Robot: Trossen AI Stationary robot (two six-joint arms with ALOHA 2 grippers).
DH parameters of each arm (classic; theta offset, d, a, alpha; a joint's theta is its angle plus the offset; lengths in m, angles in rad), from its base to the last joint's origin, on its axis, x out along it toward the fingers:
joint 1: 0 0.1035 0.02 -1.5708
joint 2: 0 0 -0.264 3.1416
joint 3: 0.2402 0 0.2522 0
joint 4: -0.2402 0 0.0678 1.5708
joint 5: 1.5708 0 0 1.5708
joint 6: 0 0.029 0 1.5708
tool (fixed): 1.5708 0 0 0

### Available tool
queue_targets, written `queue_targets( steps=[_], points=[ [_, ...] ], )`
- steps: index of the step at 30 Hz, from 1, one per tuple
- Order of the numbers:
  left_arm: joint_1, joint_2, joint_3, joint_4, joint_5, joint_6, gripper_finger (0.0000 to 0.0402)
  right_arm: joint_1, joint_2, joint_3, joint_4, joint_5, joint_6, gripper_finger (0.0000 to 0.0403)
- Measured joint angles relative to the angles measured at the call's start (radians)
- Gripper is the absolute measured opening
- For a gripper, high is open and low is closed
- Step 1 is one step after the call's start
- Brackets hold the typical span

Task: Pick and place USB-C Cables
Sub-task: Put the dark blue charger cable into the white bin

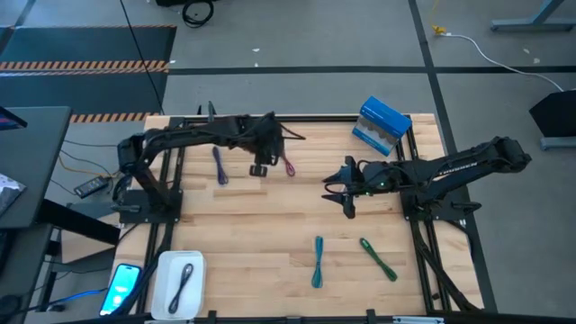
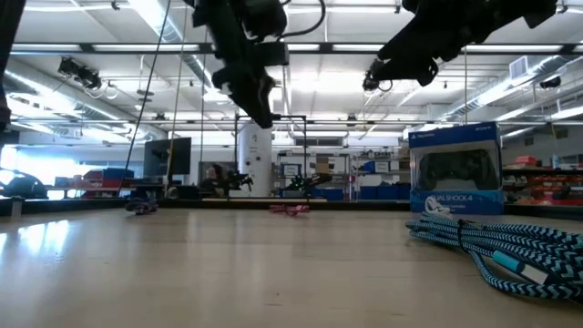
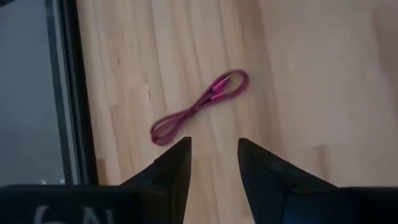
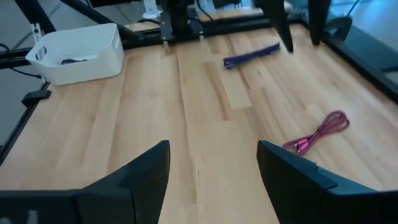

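Note:
My left gripper (image 1: 261,170) hangs open above the far middle of the table, between a purple cable (image 1: 220,165) and a maroon cable (image 1: 290,166). In the left wrist view its open fingers (image 3: 212,146) point down just beside the maroon cable (image 3: 199,106), which lies flat on the wood. My right gripper (image 1: 338,193) is open and raised over the table's middle right; its wrist view (image 4: 213,149) shows bare wood between the fingers. A teal cable (image 1: 318,261) and a green cable (image 1: 378,258) lie near the near edge. A dark cable (image 1: 184,283) lies in the white tray.
A white tray (image 1: 167,268) sits at the near left corner. A blue-and-white box (image 1: 382,126) stands at the far right. A phone (image 1: 121,286) lies on the table's near left edge. Black frame rails (image 1: 418,225) border the wooden top, with bare wood at its centre.

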Motion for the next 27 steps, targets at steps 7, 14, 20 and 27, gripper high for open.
queue_targets(
  steps=[7,14,20,27],
  points=[
    [0.016,0.105,0.000,0.072,-0.025,0.198,0.0189,0.001,0.002,0.000,0.091,0.014,-0.047,0.0248],
    [0.025,0.159,0.000,0.232,-0.248,0.344,0.0233,-0.008,0.002,0.000,0.132,0.014,-0.116,0.0248],
    [0.088,0.159,0.000,0.155,-0.111,0.346,0.0212,-0.037,0.002,0.000,0.170,0.014,-0.182,0.0248],
    [0.143,0.170,0.000,0.151,-0.034,0.331,0.0182,-0.063,0.002,0.000,0.172,0.014,-0.190,0.0248]
  ],
)
